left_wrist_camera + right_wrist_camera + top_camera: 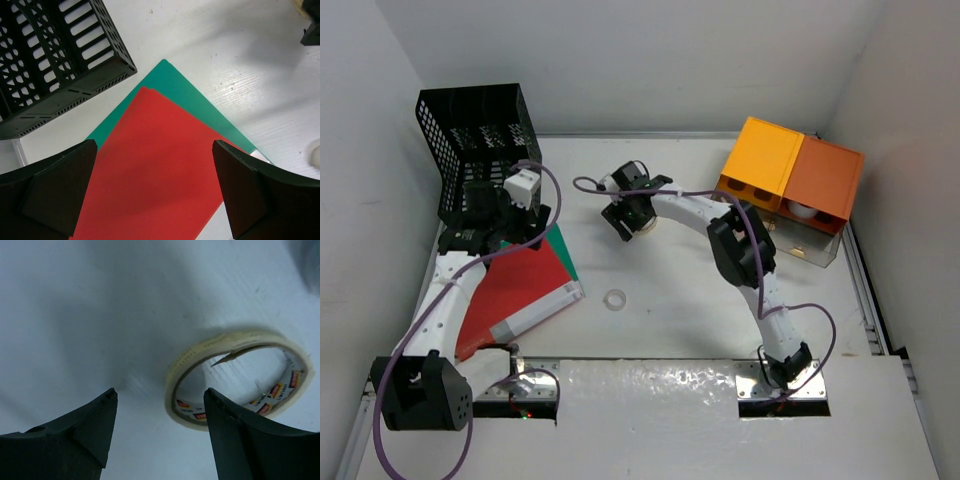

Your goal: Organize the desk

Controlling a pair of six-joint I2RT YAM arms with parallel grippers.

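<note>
The white desk (670, 320) carries a red folder (515, 285) lying on a green one (563, 255) at the left. My left gripper (510, 225) hovers over them, open wide, with only the red folder (150, 175) showing between its fingers (60, 190). A cream tape roll (175, 390) lies flat on the desk near the back middle. My right gripper (160, 390) stands open low over it; the roll's near wall lies between the jaws, one finger (235, 435) over the roll's hole, neither pressing it. In the top view that gripper (628, 222) hides most of the roll (650, 226).
A black mesh rack (470, 140) stands at the back left, just beyond the folders' corner (162, 62). Two orange drawer boxes (765, 160) sit at the back right with a clear tray (805, 248) in front. A small clear ring (616, 299) lies mid-desk.
</note>
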